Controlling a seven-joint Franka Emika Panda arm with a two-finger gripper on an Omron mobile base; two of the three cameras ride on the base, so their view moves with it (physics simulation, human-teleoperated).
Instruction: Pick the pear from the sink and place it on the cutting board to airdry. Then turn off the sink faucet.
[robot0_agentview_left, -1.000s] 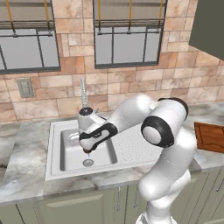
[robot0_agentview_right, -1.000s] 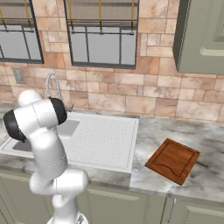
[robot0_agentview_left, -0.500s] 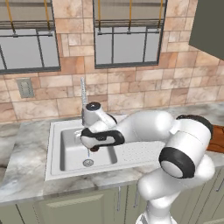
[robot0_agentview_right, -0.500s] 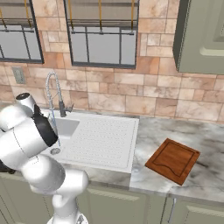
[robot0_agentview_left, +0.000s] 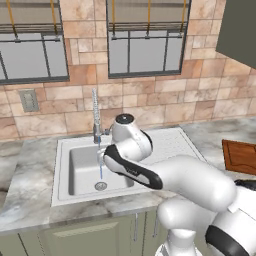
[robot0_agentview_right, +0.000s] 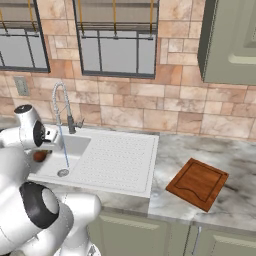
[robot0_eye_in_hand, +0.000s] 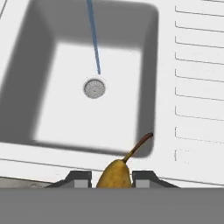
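One pear (robot0_eye_in_hand: 114, 175) pinched between tool (robot0_eye_in_hand: 111, 178) fingers, raised above sink (robot0_eye_in_hand: 183, 78) basin.

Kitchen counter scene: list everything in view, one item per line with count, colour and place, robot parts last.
pear: one, golden-brown with a dark stem, held between the fingers above the basin.
sink: one, light grey, set in the counter, ribbed drainboard on its right.
drain: one, round metal, on the basin floor.
sink faucet: one, chrome, behind the basin, a thin blue stream running.
cutting board: one, reddish-brown, on the counter right of the sink.
counter: one, grey marble.
windows: two, on the tile wall.
gripper: one, dark fingers, shut on the pear.
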